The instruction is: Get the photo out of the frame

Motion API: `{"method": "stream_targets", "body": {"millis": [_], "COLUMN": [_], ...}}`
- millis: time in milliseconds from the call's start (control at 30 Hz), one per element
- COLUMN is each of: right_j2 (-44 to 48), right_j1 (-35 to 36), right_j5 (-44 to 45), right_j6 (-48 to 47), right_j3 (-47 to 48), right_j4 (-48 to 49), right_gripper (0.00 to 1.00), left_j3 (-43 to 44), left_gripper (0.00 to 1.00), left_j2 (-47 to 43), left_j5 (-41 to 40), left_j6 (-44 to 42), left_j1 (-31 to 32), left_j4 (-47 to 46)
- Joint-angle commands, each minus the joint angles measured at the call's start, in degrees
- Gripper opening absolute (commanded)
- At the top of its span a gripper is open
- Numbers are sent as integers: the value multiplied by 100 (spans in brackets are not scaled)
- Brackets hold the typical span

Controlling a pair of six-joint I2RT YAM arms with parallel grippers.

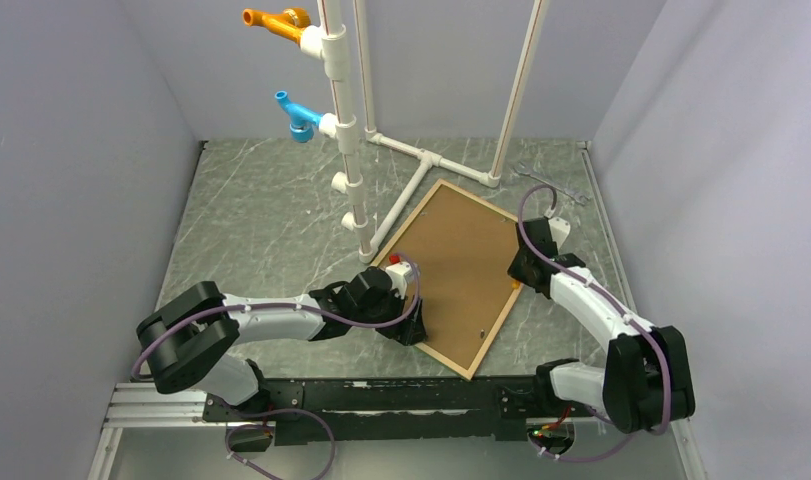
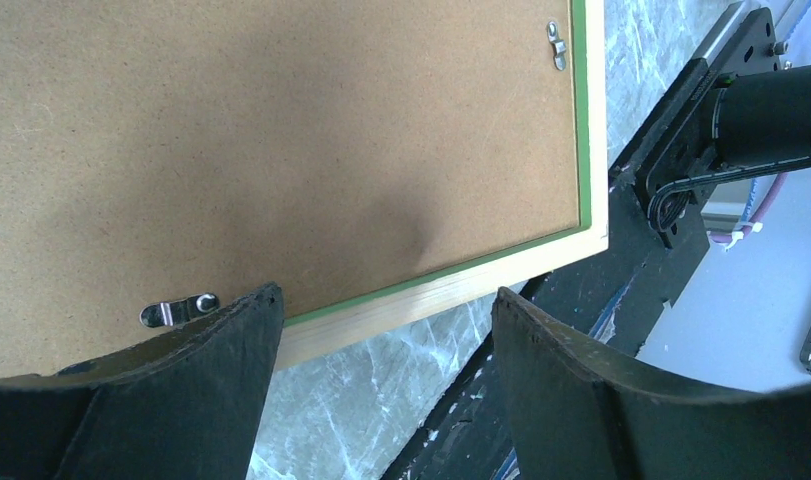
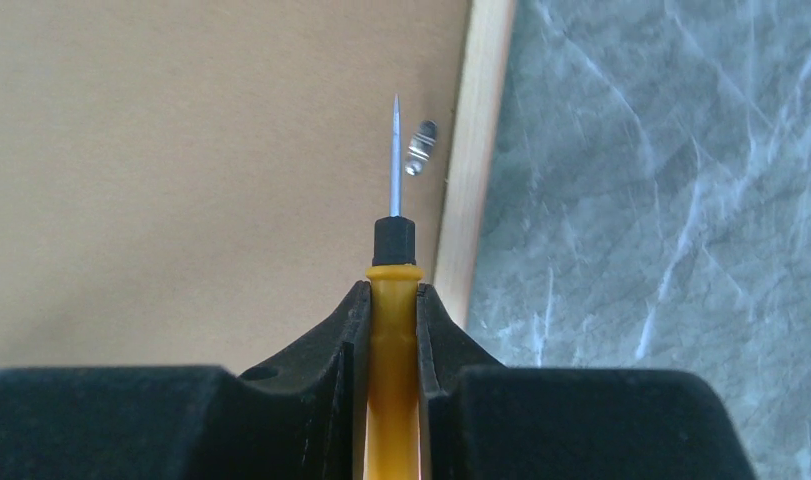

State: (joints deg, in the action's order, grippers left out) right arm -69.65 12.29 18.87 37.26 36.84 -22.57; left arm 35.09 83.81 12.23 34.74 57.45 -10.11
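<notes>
A grey, marble-patterned worktop (image 1: 271,210) enclosed by plain pale walls. The frame (image 1: 478,199) lies flat and face down, right of the worktop's middle and turned at an angle, so one corner points to the far edge and another to the near edge. Its brown backing board (image 1: 461,270) faces up and fills the frame. From the left wrist view a thin green line runs between the board and the pale wooden outer rail. The photo cannot be seen from this side.

The left hand (image 2: 386,300) is at the frame's near left rail with its jaws spread wide and nothing between them. One finger (image 2: 211,380) is over the board, just beside a small metal clip (image 2: 179,310), and the other is out past the rail, above bare worktop.

The right hand (image 3: 393,295) is over the frame's right side, clamped tight on a yellow-handled tool (image 3: 393,240) with a black collar and a thin metal shaft. The shaft's tip points at the board just beside a second metal clip (image 3: 421,147), near the right rail.

A white pipe stand (image 1: 421,165) rises at the far edge, its base touching the frame's far left rail. It carries an orange fitting (image 1: 276,20) and a blue fitting (image 1: 296,115). A spanner (image 1: 551,180) lies near the far right corner.
</notes>
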Motion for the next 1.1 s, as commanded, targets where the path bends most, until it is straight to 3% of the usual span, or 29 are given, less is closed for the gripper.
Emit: {"method": "stream_targets", "body": {"millis": [0,167,500,1067], "right_j2": [334,-225,-1396,-2748], "right_j1": [-16,-298,-1821,-2038], "right_j5": [-281,-698,-3736,-4613], "right_j6": [-565,-902,-1106,-27], "right_j3": [551,1184,1530,2153], "right_j4": [365,99,746,1024], "right_gripper": [0,0,0,0], "left_j3": [-108,-96,-167,-193], "left_gripper": [81,83,84,84], "left_j2": [-180,-322,-304,-188], "left_j5": [121,271,487,663], "left_j6": [42,39,140,228], "left_j1": [-6,-5,-29,-39], "left_j4": [219,153,-108,-311]}}
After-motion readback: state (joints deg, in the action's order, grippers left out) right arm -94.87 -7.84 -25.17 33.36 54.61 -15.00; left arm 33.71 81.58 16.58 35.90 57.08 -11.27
